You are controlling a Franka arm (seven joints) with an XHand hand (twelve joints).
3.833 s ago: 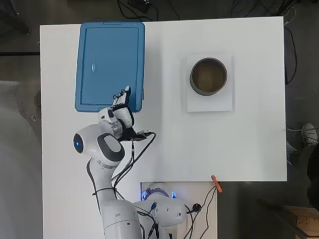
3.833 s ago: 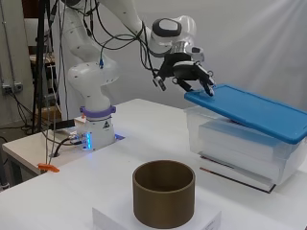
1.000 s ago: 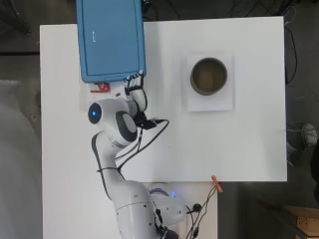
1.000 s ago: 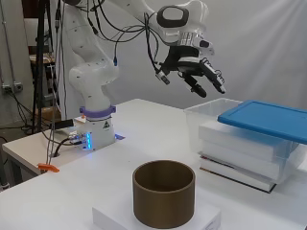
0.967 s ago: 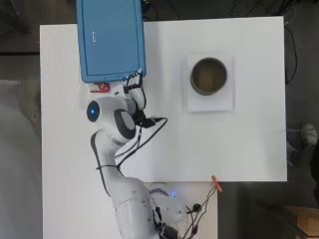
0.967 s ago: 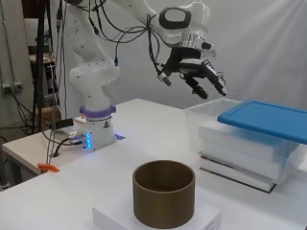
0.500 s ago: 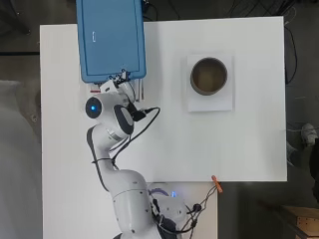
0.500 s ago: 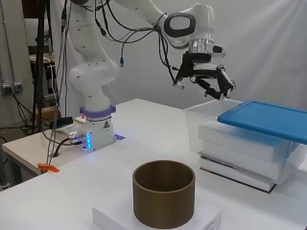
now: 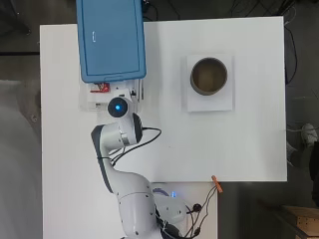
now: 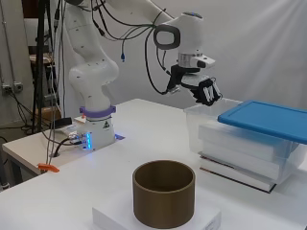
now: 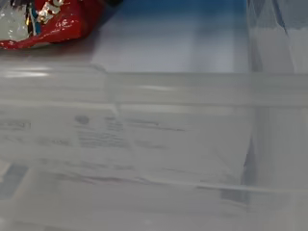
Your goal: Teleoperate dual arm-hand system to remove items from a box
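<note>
A clear plastic box (image 10: 225, 139) stands at the table's left side in the overhead view. Its blue lid (image 9: 110, 40) lies slid toward the far end and still covers most of the box (image 9: 112, 97). In the uncovered near end lies a red shiny packet (image 9: 102, 88), which shows close up in the wrist view (image 11: 48, 21) behind the box's clear wall (image 11: 154, 96). My hand (image 10: 206, 92) hovers over that uncovered end, fingers nearly closed and pointing down, holding nothing. From overhead the arm hides the hand.
A brown cylinder (image 9: 209, 75) stands on a white square pad (image 9: 209, 103) at the table's right half; it is also in the side view's foreground (image 10: 164, 191). An orange clip (image 9: 216, 183) sits at the table's near edge. The arm's base (image 10: 93, 129) is at the left.
The hand has come down from above the lid's edge to the box's uncovered near end, fingers turning downward. The lid, tilted at first, now lies flat and still.
</note>
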